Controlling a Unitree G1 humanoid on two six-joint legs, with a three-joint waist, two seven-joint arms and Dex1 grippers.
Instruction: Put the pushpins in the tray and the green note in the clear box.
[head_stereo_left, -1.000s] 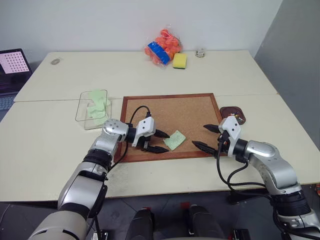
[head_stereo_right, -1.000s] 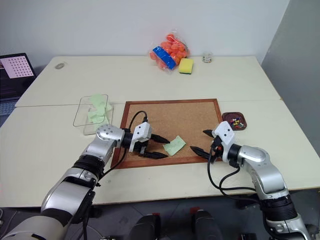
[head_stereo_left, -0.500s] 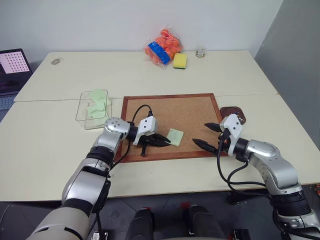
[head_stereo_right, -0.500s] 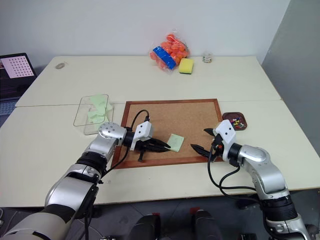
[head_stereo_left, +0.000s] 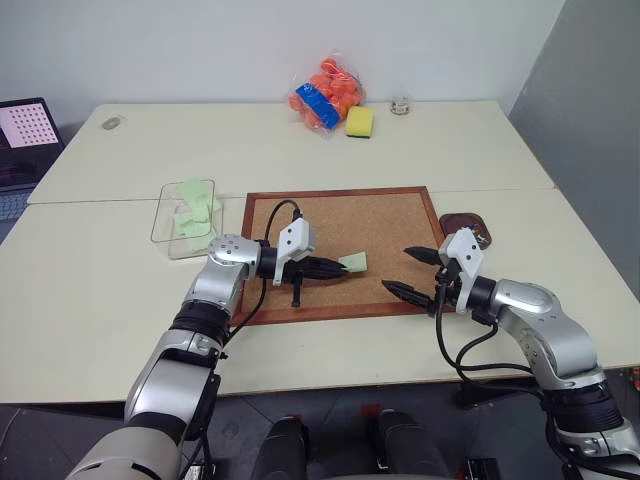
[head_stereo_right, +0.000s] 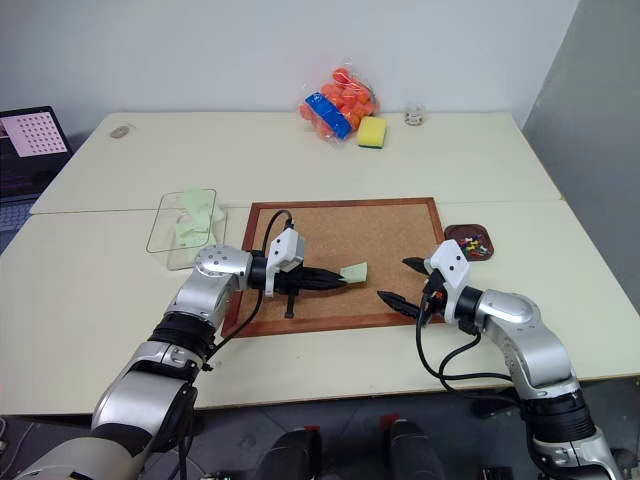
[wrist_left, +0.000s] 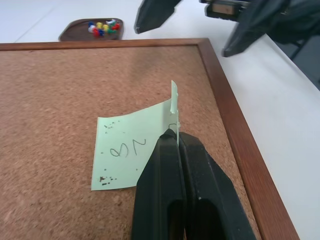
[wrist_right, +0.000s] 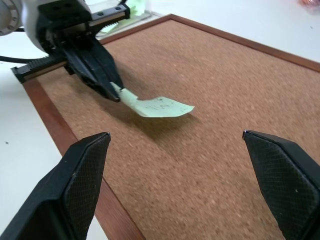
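The green note (head_stereo_left: 353, 262) hangs just above the corkboard (head_stereo_left: 385, 222), pinched at one edge by my left gripper (head_stereo_left: 338, 266), which is shut on it. In the left wrist view the note (wrist_left: 132, 150) carries handwriting and curls up beside the closed fingertips. My right gripper (head_stereo_left: 400, 270) stands open over the board's front right corner, holding nothing, a short way right of the note. The dark brown tray (head_stereo_right: 470, 241) lies just off the board's right edge with several coloured pushpins (wrist_left: 102, 27) in it. Left of the board, the clear box (head_stereo_left: 187, 218) holds other green notes.
At the table's far edge lie a bag of orange items (head_stereo_left: 325, 92), a yellow sponge (head_stereo_left: 360, 121) and a small jar (head_stereo_left: 401, 103). A laptop (head_stereo_left: 25, 125) sits at the far left. A seam runs across between two tabletops.
My left gripper went from open around the note's edge to shut on it, then lifted it a little off the corkboard. The right arm stayed put.
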